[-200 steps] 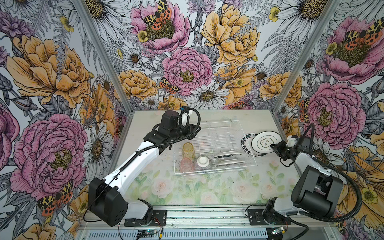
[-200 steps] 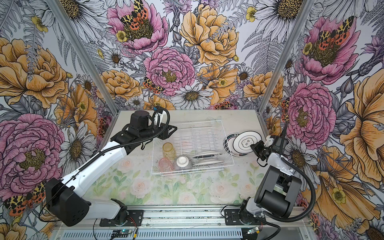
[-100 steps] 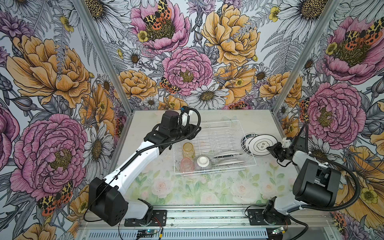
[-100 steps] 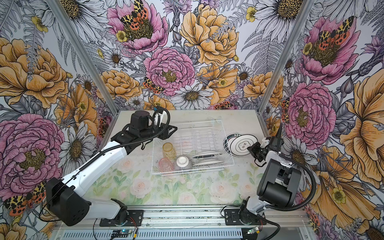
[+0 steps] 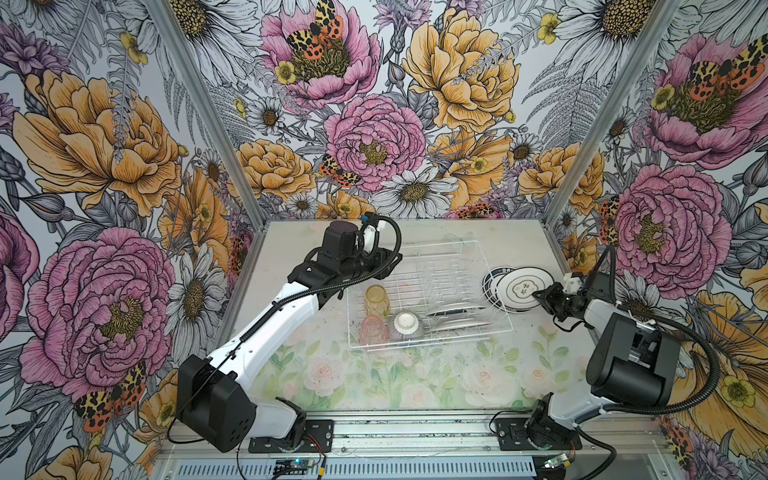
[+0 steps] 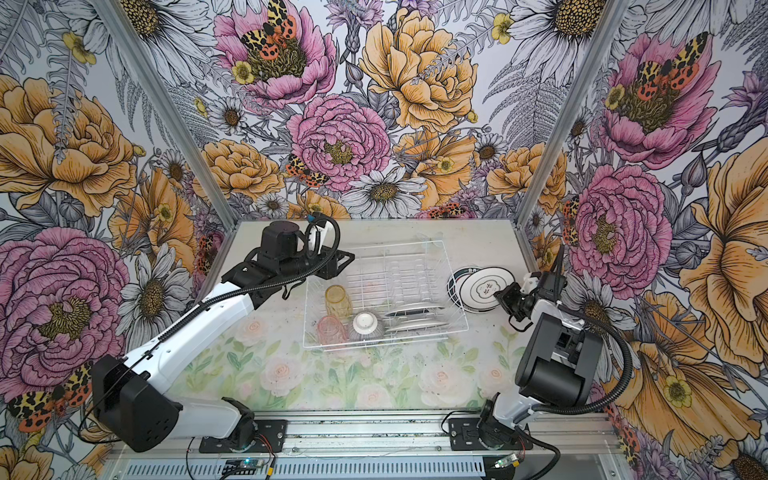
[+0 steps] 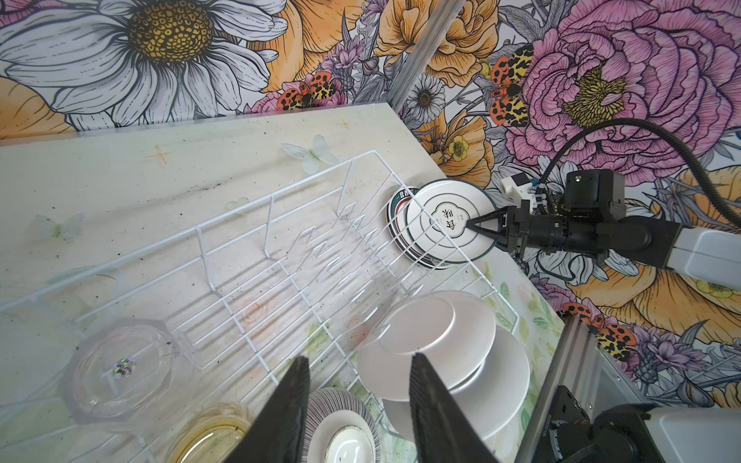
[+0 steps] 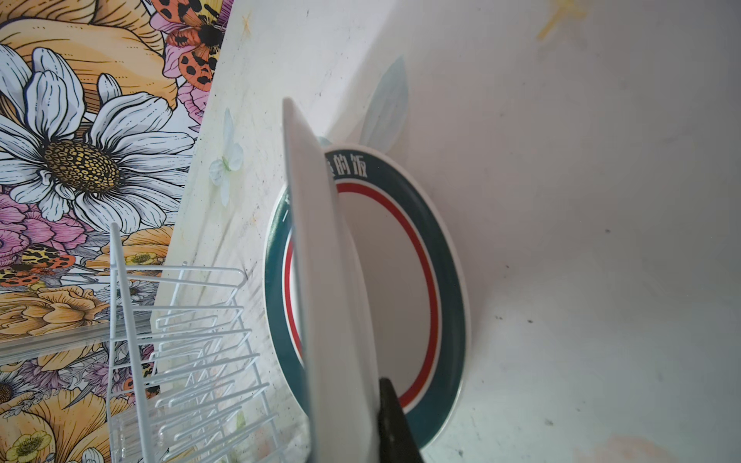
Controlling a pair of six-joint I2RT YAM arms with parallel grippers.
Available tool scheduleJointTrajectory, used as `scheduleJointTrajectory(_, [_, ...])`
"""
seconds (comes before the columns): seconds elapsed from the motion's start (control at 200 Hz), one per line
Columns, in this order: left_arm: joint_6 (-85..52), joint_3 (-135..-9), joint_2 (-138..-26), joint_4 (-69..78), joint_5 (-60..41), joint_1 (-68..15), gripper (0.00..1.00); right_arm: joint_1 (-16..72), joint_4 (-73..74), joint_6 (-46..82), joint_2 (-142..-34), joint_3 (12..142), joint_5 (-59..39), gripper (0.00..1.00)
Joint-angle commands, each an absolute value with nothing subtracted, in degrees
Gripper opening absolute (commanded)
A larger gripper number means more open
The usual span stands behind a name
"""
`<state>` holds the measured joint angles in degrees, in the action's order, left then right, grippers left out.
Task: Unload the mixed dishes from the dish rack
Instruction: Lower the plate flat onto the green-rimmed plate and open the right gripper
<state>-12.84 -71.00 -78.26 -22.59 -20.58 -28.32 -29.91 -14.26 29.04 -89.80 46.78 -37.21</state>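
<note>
1. Over the last second the right gripper (image 5: 535, 295) has brought its white dark-rimmed plate (image 5: 519, 286) down. The plate is still tipped up over the green-rimmed plate (image 5: 488, 281) on the table (image 5: 374, 374), just right of the dish rack (image 5: 432, 274). The left arm has not shifted.
2. The right jaws are closed on the near rim of the white dark-rimmed plate. In the right wrist view this plate shows edge-on, tilted off the green-and-red-ringed plate beneath it, with one finger (image 8: 395, 425) at its rim.
3. The left gripper (image 7: 359, 356) hovers over the far left corner of the rack. Its fingers are apart with nothing between them.
4. The rack holds an amber tumbler (image 5: 376, 299) and a pink tumbler (image 5: 372, 330) along its left side.
5. An upturned striped bowl (image 5: 406, 326) sits just beside the pink tumbler.
6. Two white plates (image 5: 455, 309) stand in the slots at the near right.
7. A clear tumbler (image 7: 124, 368) shows in the left wrist view.
</note>
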Motion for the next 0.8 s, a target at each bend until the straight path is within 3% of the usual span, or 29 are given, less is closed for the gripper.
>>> scheduleJointTrajectory(0.0, [-11.7, -70.5, -78.0, -22.0, -21.3, -28.3, 0.43, -29.5, -13.7, 27.6, -91.3, 47.8, -36.4, 0.18])
scheduleJointTrajectory(0.36, [-11.7, -70.5, -78.0, -22.0, -21.6, -28.2, 0.43, -29.5, -14.0, 26.4, -93.5, 47.7, -35.4, 0.25])
scheduleJointTrajectory(0.385, [-11.6, -70.5, -78.0, -22.1, -21.7, -28.1, 0.43, -29.5, -14.2, 26.2, -93.6, 47.7, -35.2, 0.32])
scheduleJointTrajectory(0.46, [-11.6, -70.6, -78.0, -22.0, -21.8, -28.0, 0.43, -29.5, -14.7, 25.7, -93.7, 47.8, -34.8, 0.36])
scheduleJointTrajectory(0.796, [-11.7, -70.5, -77.7, -22.0, -22.1, -27.9, 0.43, -29.3, -19.0, 23.0, -92.3, 48.7, -29.8, 0.46])
